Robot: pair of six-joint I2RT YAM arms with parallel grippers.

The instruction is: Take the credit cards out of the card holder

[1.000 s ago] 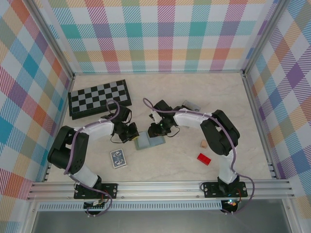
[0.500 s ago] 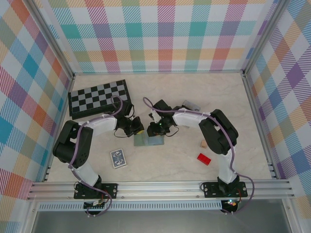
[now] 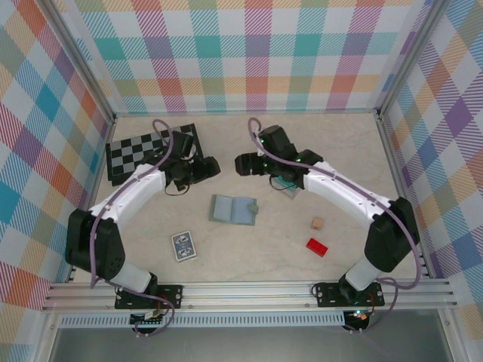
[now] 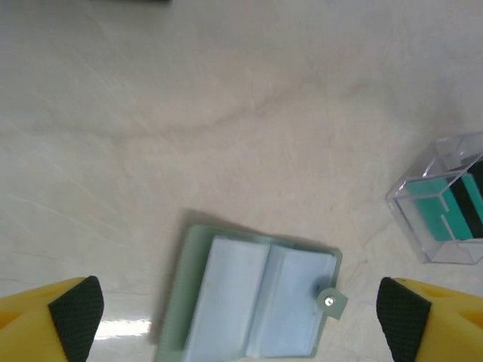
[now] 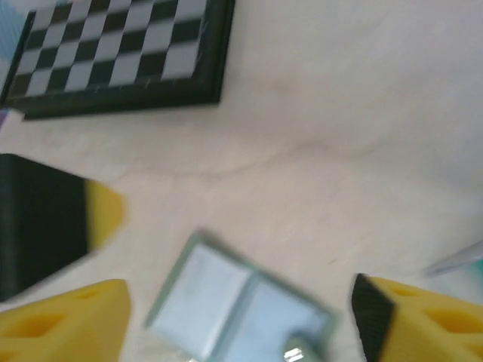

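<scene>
The card holder (image 3: 232,210) lies spread open on the table, grey-green with pale blue inner pages and a snap tab. The credit cards are hidden; I cannot make out any card in its slots. My left gripper (image 3: 210,169) hangs open above the table, just beyond the holder. In the left wrist view the card holder (image 4: 256,302) sits below and between my left gripper's (image 4: 238,317) fingertips, untouched. My right gripper (image 3: 241,164) is open too, facing the left one. The right wrist view shows the card holder (image 5: 241,309), blurred, under my right gripper (image 5: 230,317).
A chessboard (image 3: 151,151) lies at the far left. A clear tray with teal and black pieces (image 4: 445,200) stands right of the holder, under my right arm. The playing-card pack (image 3: 183,246), a red block (image 3: 317,247) and a small wooden cube (image 3: 318,223) lie nearer the front.
Both grippers were low at the holder, the left shut on its edge. Both have opened, risen and drawn back toward the far side. The holder now lies free and open.
</scene>
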